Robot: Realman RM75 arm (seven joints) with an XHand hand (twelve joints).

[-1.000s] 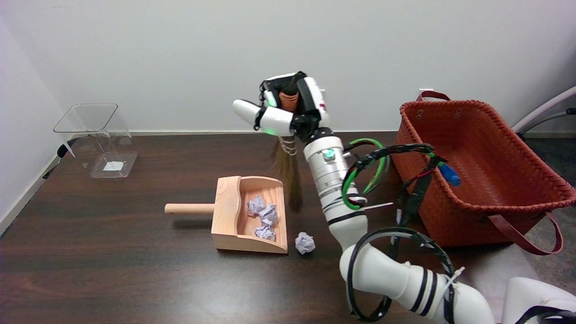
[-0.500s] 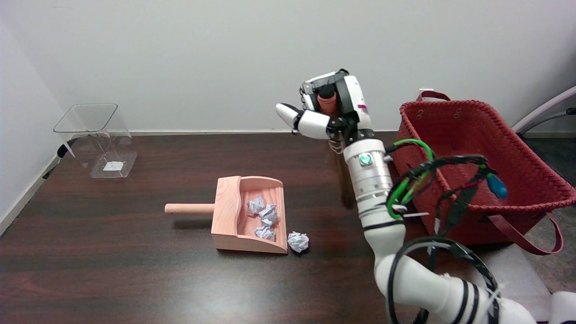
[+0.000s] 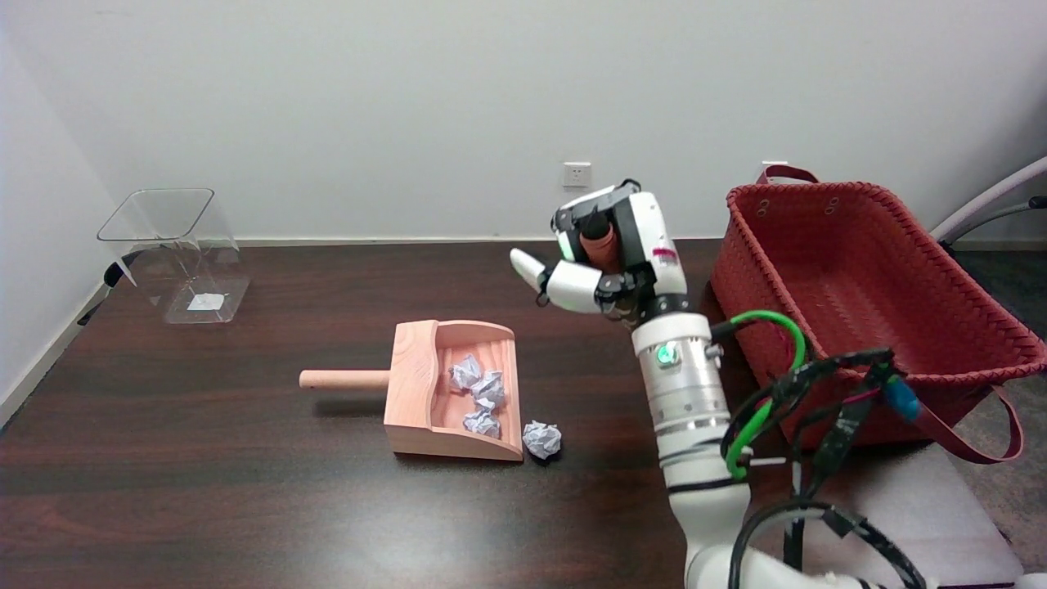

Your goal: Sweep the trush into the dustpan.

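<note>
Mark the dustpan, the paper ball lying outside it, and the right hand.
dustpan (image 3: pixel 413 384), head view, back wall
paper ball (image 3: pixel 542 439), head view, its middle
right hand (image 3: pixel 609 262), head view, middle of hand

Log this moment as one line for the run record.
right hand: grips brush handle, raised right of dustpan | three paper balls in dustpan | one paper ball on table at dustpan's mouth | sweep unfinished

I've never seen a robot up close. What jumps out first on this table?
The white right hand raised mid-table, gripping a small brush handle. To its left lies a wooden dustpan holding crumpled paper balls, with one stray paper ball just outside its open side. A big red woven basket fills the right.
</note>
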